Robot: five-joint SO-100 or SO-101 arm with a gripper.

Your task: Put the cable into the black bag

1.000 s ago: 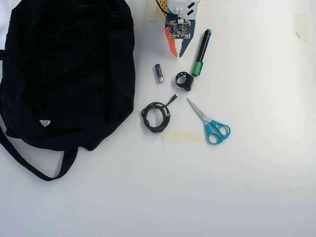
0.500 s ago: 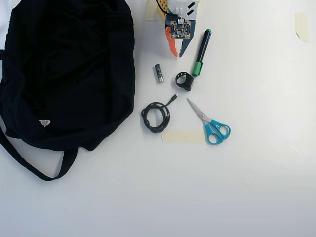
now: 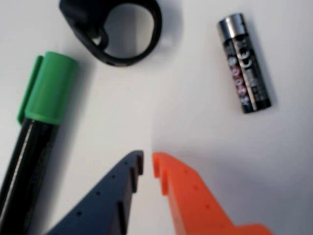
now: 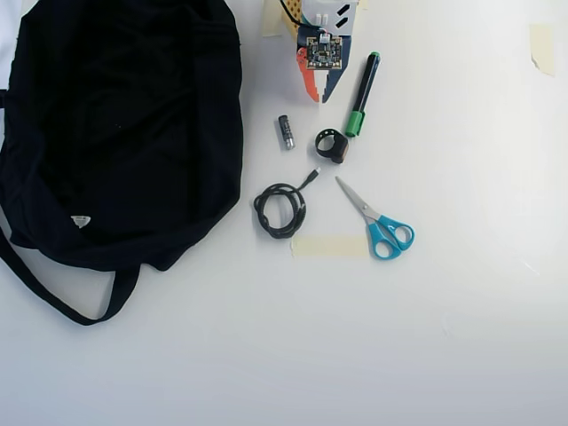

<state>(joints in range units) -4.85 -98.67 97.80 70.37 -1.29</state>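
The task has hardly begun: the cable (image 4: 281, 208) lies untouched in a small coil on the white counter (image 4: 461, 293), its silver-tipped plug pointing up and to the right in the overhead view, just beside the lower right edge of the black bag (image 4: 124, 133) but not touching it. The claw (image 4: 318, 96) hangs near the top of that view, well short of the coil, with its two fingers drawn nearly together; the wrist view shows the claw (image 3: 147, 164) with only a thin slit between the dark blue and the orange finger, and nothing held in it. The step in hand looks like the approach to the cable. The next move, I judge, calls for the claw to open wide and travel down past the battery (image 4: 286, 131) and the black wristwatch, which lie between it and the coil, then to drop over one side of the loops so that a finger goes inside the coil. The green-capped marker (image 4: 362, 94) lies close at the claw's right in the overhead view, and the scissors (image 4: 379, 222) and a strip of tape (image 4: 329, 246) lie right of and below the cable, so some care is needed not to sweep them along. Against the earlier overhead frames nothing visibly differs: the claw, the cable, the bag and the small things all sit where they were.
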